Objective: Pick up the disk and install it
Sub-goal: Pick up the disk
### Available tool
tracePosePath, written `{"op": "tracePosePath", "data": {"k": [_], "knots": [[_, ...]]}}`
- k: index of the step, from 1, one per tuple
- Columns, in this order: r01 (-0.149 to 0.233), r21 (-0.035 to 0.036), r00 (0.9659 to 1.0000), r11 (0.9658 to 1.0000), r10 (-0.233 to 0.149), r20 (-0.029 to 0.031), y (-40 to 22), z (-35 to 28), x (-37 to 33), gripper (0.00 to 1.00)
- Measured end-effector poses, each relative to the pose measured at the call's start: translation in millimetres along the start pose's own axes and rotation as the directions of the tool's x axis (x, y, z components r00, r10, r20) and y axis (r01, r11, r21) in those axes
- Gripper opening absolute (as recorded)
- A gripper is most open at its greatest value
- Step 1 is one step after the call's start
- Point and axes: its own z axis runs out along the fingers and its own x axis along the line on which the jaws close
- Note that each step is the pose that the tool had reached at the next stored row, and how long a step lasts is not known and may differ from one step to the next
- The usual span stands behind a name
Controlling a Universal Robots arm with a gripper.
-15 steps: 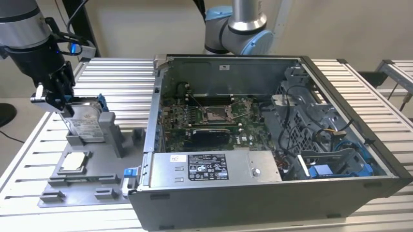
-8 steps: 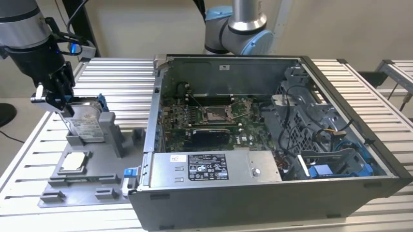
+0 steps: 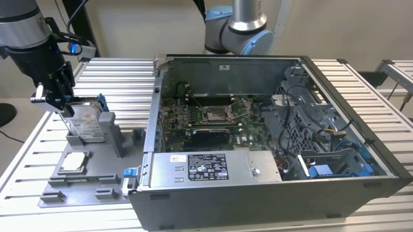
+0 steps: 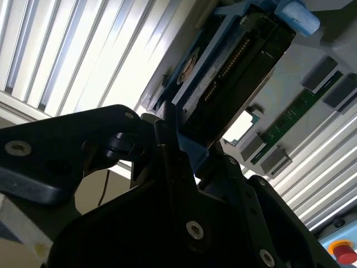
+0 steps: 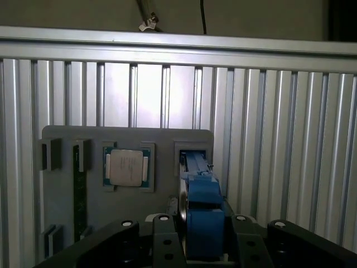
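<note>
A ribbed aluminium table [image 3: 361,92] fills the scene, with a pale wall behind it.

In the first wrist view two black fingers [image 5: 162,240] are closed on the upper edge of the disk [image 3: 87,121], one on each side of its blue plastic carrier. The disk is a flat silver-grey hard drive with a white label. In the exterior view the gripper [image 3: 57,99] sits over the disk's top corner, at about ten o'clock of the disk.

The disk stands upright on its edge in a grey slotted holder [image 3: 111,130]. Its lower part is down in the slot. From the gripper, the silver and black robot arm [image 3: 26,29] rises towards twelve o'clock and out of view.

The holder rises from a flat grey fixture tray [image 3: 96,176] lying on the table. At about six o'clock of the disk, a small square silver chip [image 3: 73,162] lies flat in a recess of the tray. In the first wrist view a narrow green memory stick [image 5: 80,190] lies in a slot just beside the chip.

At three o'clock of the tray, and touching it, a large open grey computer case [image 3: 271,205] lies on its side. A green motherboard [image 3: 200,116] covers the middle of its floor. A grey labelled power-supply box [image 3: 213,166] sits along the case's six o'clock edge. A blue drive bay [image 3: 339,166] sits in the case's four o'clock corner, well apart from the disk.
</note>
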Motion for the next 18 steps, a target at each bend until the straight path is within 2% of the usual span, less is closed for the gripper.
{"op": "tracePosePath", "data": {"k": [18], "knots": [[0.000,0.0001,1.0000,1.0000,0.000,-0.0001,0.0,0.0,0.0,0.00]]}}
